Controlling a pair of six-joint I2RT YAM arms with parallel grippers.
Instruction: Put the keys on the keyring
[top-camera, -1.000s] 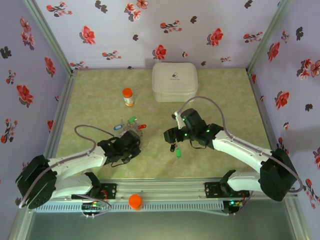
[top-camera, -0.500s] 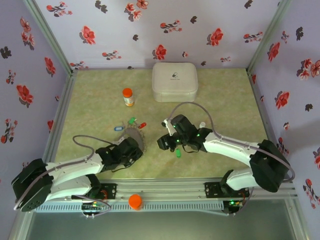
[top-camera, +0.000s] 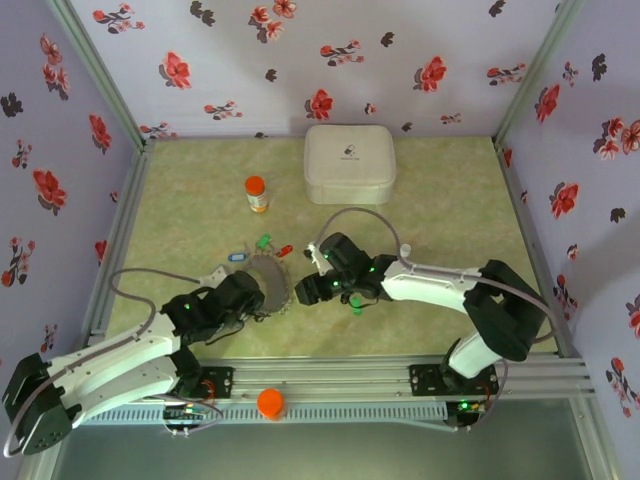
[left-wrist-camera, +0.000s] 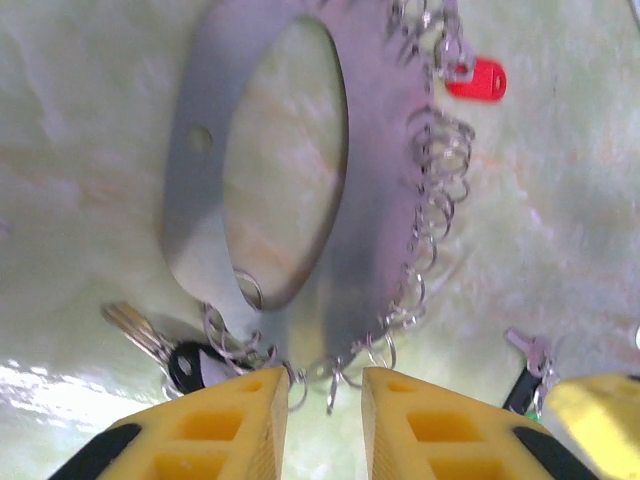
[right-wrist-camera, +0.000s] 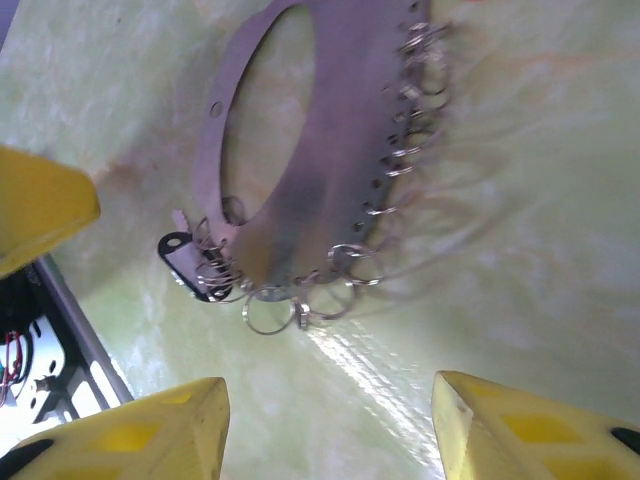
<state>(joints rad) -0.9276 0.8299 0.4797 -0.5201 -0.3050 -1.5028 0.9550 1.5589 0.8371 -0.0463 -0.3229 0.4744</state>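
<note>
- Top external view: large thin dark grey metal keyring (top-camera: 272, 268) flat on the pale green marbled table (top-camera: 450, 200), near the front edge, between the two claws. Left gripper (top-camera: 262, 298) at the near-left rim, right gripper (top-camera: 303, 290) just beside the right rim.
- Same view: small blue tag (top-camera: 237, 256), green tag (top-camera: 264, 241) and red tag (top-camera: 285, 250) spread at the far rim. Small silver green-tagged key (top-camera: 356, 307) loose on the table beside the right gripper. Upright orange-capped bottle (top-camera: 257, 193) and white rounded box (top-camera: 349, 163) well behind.
- Left wrist view: keyring (left-wrist-camera: 380, 200) as a flat grey plate with an oval hole, edged on the right with small silver split rings (left-wrist-camera: 440, 180), red tag (left-wrist-camera: 478, 80) at the top. Silver dark-tagged key (left-wrist-camera: 185, 360) at the lower-left rim. Left gripper (left-wrist-camera: 325, 420) with yellow fingers narrowly parted, nothing clamped, split rings just at the mouth of the gap.
- Right wrist view: keyring (right-wrist-camera: 340, 170) ahead of the right gripper (right-wrist-camera: 330, 430), yellow fingers spread wide, nothing between them. Dark-tagged key (right-wrist-camera: 185, 265) at the lower rim.
</note>
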